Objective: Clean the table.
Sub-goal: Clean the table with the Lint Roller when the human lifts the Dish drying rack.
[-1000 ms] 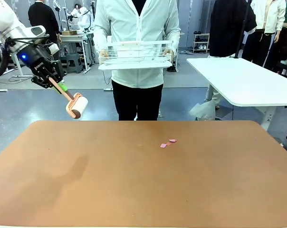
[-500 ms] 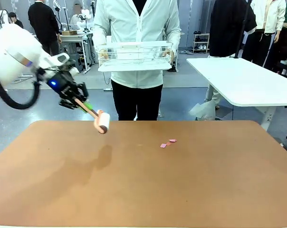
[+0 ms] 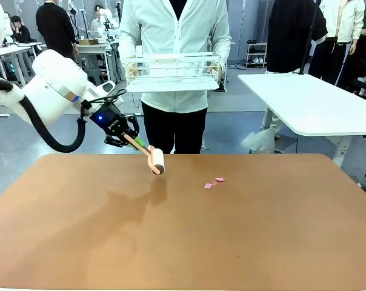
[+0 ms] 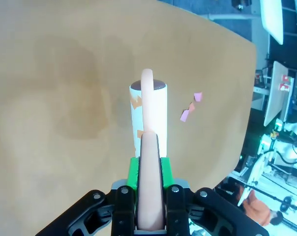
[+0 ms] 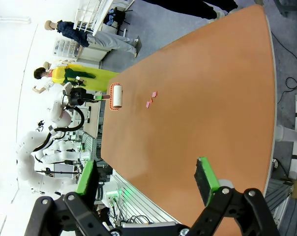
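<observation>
Holding the lint roller [image 3: 157, 161] by its handle in my tightly closed left gripper [image 3: 134, 140], just over the table [image 3: 183, 242] near its far edge, I judge a tilted pass could flick the pink scraps [image 3: 214, 182] off rather than lift them.

The table [image 3: 262, 242] runs off the front view's left and right edges, the pink scraps [image 3: 214, 182] are too small to identify, and the roller [image 3: 157, 161] handle's end is hidden inside the left gripper [image 3: 138, 142].

left arm [image 3: 56, 91] extended inward, left fingers [image 4: 133, 172] pinched together; right fingers [image 5: 206, 178] spread wide, apparently aloft
</observation>
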{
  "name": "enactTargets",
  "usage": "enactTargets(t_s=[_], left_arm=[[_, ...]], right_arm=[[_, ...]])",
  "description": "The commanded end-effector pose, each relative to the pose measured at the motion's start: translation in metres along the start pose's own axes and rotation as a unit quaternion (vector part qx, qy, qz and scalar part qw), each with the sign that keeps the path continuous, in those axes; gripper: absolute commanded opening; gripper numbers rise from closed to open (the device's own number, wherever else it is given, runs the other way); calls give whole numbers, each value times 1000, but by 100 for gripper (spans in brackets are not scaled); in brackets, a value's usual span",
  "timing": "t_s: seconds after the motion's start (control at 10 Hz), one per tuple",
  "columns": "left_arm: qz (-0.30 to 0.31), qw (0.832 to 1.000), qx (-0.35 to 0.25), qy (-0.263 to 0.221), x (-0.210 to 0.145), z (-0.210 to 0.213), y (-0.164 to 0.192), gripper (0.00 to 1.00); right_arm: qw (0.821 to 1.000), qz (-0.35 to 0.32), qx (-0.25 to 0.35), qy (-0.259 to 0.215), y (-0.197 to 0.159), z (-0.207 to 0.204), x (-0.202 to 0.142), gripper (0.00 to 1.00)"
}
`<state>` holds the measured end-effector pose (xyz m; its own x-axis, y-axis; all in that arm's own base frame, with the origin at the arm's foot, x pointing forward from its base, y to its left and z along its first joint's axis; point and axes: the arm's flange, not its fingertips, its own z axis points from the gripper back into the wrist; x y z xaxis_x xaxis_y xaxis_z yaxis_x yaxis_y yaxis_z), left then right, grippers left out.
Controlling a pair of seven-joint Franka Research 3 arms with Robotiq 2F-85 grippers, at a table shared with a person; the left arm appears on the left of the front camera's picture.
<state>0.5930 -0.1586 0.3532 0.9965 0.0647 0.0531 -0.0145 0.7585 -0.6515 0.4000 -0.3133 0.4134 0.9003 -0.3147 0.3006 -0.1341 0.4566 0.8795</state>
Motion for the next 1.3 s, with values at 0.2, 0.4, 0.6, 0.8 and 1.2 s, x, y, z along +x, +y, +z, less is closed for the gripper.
enactTargets(t_s=[0.2, 0.4, 0.6, 0.8, 1.2], left_arm=[[-23, 998, -10, 61, 28, -39, -23, 19], [-31, 997, -25, 63, 28, -56, -16, 19], [-28, 998, -42, 45, 22, -65, -10, 19], [-15, 996, -56, 67, 26, -75, -4, 19], [-17, 994, -64, 91, 25, -119, -2, 19]], right_arm=[[1000, -1, -4, 1, 4, 1, 0, 100], [1000, -1, -4, 1, 4, 1, 0, 100], [1000, -1, -4, 1, 4, 1, 0, 100], [1000, -1, -4, 1, 4, 1, 0, 100], [1000, -1, -4, 1, 4, 1, 0, 100]])
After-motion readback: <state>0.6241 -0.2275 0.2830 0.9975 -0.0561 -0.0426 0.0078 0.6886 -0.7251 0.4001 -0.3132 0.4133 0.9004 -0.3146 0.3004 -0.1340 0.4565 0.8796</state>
